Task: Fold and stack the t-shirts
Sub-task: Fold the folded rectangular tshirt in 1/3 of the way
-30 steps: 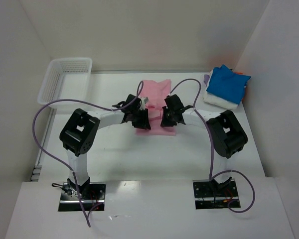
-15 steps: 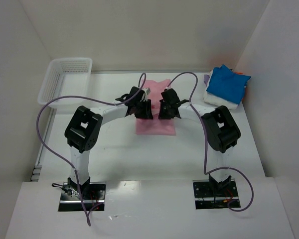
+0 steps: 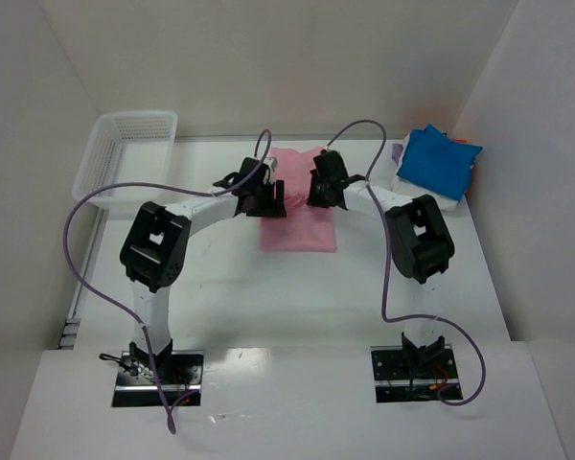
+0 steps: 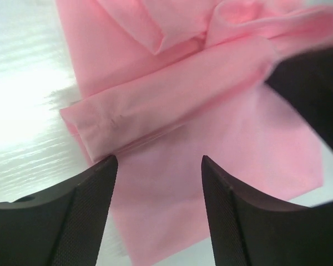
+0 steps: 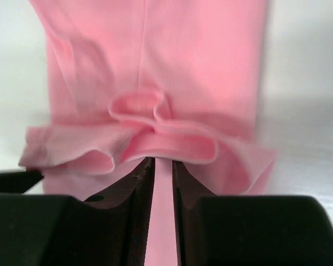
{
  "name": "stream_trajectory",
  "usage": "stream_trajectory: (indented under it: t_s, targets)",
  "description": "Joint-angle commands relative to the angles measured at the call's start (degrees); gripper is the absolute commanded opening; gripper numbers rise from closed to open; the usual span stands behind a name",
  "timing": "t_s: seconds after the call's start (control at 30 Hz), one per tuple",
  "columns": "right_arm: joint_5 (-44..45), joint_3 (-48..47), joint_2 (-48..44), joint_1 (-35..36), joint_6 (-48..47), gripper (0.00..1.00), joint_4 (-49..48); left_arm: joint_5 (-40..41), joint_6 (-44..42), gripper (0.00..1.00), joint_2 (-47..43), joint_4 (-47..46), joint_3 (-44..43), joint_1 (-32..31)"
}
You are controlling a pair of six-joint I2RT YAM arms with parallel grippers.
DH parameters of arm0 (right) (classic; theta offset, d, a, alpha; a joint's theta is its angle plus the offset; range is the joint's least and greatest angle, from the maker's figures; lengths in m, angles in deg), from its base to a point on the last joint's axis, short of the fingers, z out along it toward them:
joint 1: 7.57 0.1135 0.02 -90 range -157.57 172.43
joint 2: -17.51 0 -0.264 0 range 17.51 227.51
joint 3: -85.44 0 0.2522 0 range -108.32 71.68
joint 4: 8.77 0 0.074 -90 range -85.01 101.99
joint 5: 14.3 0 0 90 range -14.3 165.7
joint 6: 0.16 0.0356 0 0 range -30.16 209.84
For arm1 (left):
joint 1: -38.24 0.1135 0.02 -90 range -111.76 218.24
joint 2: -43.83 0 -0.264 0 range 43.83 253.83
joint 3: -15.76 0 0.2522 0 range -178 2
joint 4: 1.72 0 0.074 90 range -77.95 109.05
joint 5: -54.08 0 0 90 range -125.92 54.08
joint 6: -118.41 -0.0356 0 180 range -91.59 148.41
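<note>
Jaws: right gripper [image 5: 160,163] is nearly closed at the edge of a bunched fold of the light pink soft cloth t-shirt [image 5: 155,66]. A thin strip of pink shows through the slot between the fingers. Left gripper [image 4: 158,160] jaws stand wide apart with nothing between them, hovering over a rolled fold of the same shirt that runs across the middle of its wrist view.

Overhead: the pink shirt lies upper middle of frame on the white table [image 3: 220,287], a narrow upright rectangle. Both grippers sit over its upper half.

Progress, my read: sides look already folded in. The end-over fold looks under way, with one edge ruffled and lifted at the right jaws and not laid flat. Left to do: finish that fold, smooth it, move it to the stack.

The stack sits upper right: bright blue folded t-shirt [image 3: 439,161] on top of a white folded t-shirt [image 3: 424,196], with lavender cloth [image 3: 399,151] peeking out at its left edge. A white plastic mesh basket [image 3: 125,158] sits upper left, well apart.
</note>
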Motion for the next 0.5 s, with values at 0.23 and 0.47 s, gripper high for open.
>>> stream_trajectory:
  t_s: [0.23, 0.47]
  targets:
    - [2.2, -11.0, 4.1, -2.2, -3.3, 0.26, -1.1, -1.5, -2.1, 0.79, -11.4, -5.5, 1.1, -0.1]
    - [1.1, -9.5, -1.8, -2.2, -3.3, 0.27, -0.3, -4.6, -0.5, 0.78, -14.9, -6.6, 5.9, -1.2]
